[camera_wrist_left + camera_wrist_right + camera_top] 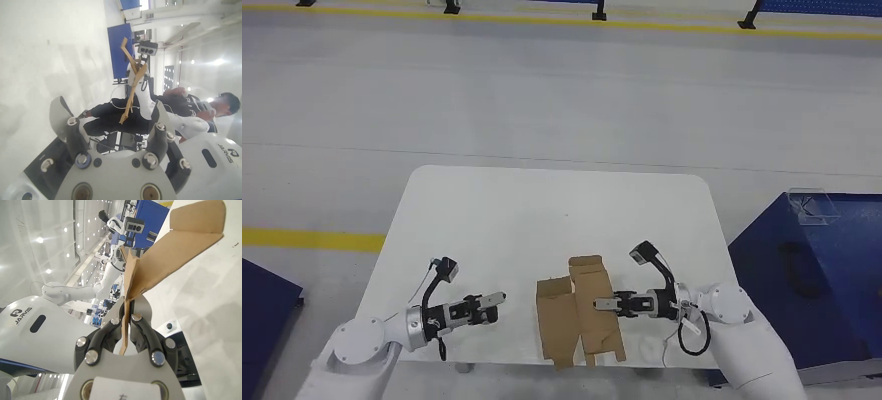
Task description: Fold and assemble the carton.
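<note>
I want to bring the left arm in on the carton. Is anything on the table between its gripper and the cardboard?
Nothing visible. Only bare table lies between the open left gripper and the carton. The right gripper is shut on the carton from the opposite side, out of that path.

Carton (151, 262) clipped by the right wrist view's edge; its pinched strip inside right tool (129, 304)

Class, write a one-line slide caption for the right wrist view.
Right gripper clamps the edge of a part-folded brown carton over the white table.
</note>
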`<state>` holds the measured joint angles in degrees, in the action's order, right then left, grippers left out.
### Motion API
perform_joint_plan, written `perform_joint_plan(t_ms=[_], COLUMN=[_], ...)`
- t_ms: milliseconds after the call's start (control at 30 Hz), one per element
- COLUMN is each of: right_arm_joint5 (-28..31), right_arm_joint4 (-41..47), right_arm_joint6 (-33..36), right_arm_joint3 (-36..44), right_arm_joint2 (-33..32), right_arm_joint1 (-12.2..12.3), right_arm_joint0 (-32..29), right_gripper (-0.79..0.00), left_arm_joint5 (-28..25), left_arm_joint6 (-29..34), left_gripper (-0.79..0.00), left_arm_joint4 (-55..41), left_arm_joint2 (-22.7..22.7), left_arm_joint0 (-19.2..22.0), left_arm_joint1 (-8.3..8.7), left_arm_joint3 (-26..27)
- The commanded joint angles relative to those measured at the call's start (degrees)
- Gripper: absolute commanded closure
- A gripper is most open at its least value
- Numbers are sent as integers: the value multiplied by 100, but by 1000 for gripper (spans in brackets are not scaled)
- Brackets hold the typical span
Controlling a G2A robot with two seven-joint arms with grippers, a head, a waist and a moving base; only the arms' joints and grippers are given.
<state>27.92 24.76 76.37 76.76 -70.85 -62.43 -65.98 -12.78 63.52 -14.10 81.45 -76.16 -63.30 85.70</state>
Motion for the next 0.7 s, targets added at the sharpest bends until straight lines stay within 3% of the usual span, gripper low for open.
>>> perform_joint_plan(t_ms=[0,67,167,400,667], right_arm_joint5=[0,0,-261,542,1286], right_arm_joint4=[0,0,-580,-1307,-1345], right_arm_joint6=[0,0,-152,-1372,-2646], right_arm_joint3=[0,0,508,1389,2714], right_arm_joint2=[0,0,606,583,295], right_arm_joint1=[0,0,-113,-152,-159], right_arm_joint0=[0,0,482,499,81], right_gripper=[0,0,0,0,0], left_arm_joint5=[2,8,31,31,31], left_arm_joint6=[-67,-151,-180,-180,-180], left_gripper=[-785,-785,-785,-785,-785], left_arm_joint4=[57,75,87,87,87], left_arm_joint2=[24,24,22,22,22], left_arm_joint0=[65,109,117,117,117], left_arm_joint1=[12,18,18,18,18], left_arm_joint3=[-157,-286,-312,-312,-312])
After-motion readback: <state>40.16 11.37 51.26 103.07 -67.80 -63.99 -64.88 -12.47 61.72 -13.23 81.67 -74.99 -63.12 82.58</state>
